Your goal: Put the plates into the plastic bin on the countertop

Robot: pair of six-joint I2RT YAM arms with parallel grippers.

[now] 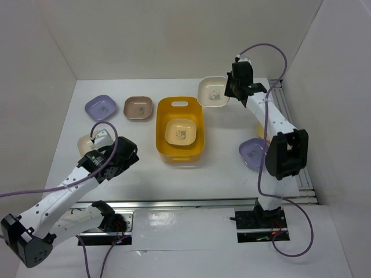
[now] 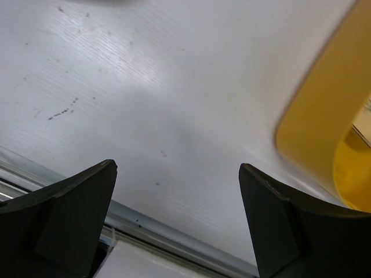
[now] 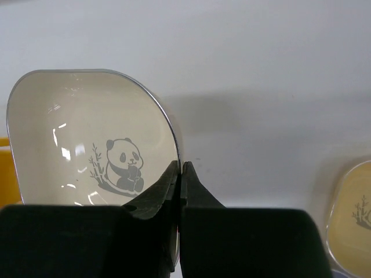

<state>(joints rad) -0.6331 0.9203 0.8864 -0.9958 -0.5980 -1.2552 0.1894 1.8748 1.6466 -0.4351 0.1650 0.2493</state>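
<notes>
The right gripper [image 3: 181, 168] pinches the rim of a cream plate [image 3: 87, 133] at one o'clock from the bin [image 1: 160, 130] — a second plate [image 1: 181, 132] lies inside — while the left gripper [image 2: 177, 174] gapes wide at the bin's nine o'clock.

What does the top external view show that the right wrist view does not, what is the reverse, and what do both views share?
Only the top external view: the far-left lavender plate, the brown-pink plate, and a cream plate lying in the plastic bin. Only the right wrist view: the panda picture drawn clearly, and the right pincer shut on a rim. Both: the gripped cream plate and the white countertop.
</notes>
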